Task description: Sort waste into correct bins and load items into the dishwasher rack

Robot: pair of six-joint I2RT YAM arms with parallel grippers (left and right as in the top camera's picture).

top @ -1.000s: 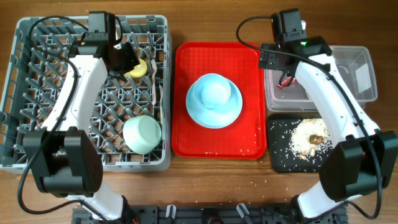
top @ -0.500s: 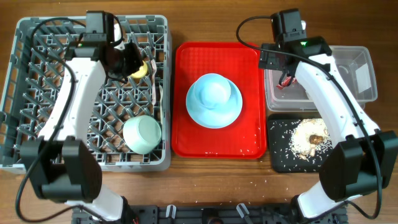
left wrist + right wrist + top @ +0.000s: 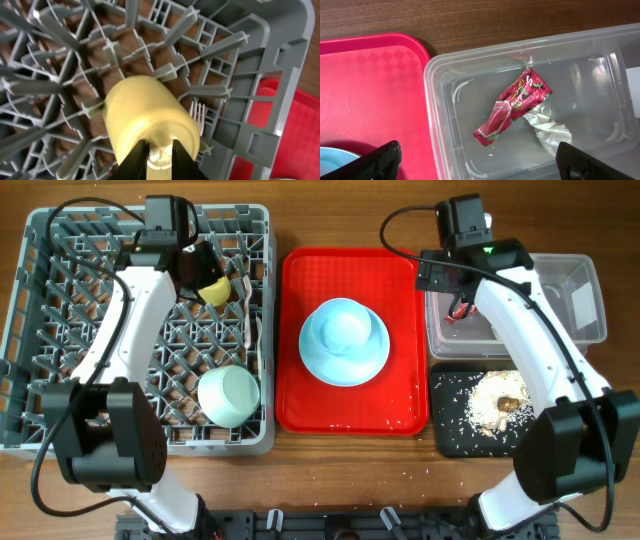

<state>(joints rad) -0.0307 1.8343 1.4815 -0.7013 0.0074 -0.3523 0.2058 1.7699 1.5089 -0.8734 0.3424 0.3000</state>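
Since the waste is judged to be sorted already, little is seen loose on the surface (image 3: pixel 290 455). Nearest, at 4 o'clock, the rice-like food scraps (image 3: pixel 497 402) are gathered in the black tray (image 3: pixel 445 442), set apart from the dry waste. At 8 o'clock the pale green bowl (image 3: pixel 228 395) is lodged among the pegs of the dishwasher rack (image 3: pixel 150 442). At the centre, on the flat red tray (image 3: pixel 300 400), the light blue bowl (image 3: pixel 343 325) appears to be upturned on the light blue plate (image 3: pixel 378 360); both are yet to be loaded. Farther off, at 11 o'clock, the small yellow cup (image 3: pixel 147 117) is tilted over the pegs. Its edge is between the narrowly set fingers (image 3: pixel 136 160) of the left hand (image 3: pixel 159 161), presumably so that it can be seated. The white plastic fork (image 3: pixel 198 114) is lodged just beside it. At 1 o'clock the right hand (image 3: pixel 481 162) is held wide and empty above the clear tub (image 3: pixel 437 115), where the red wrapper (image 3: pixel 512 107) and the white tissue (image 3: pixel 547 131), touching, are collected as dry waste.
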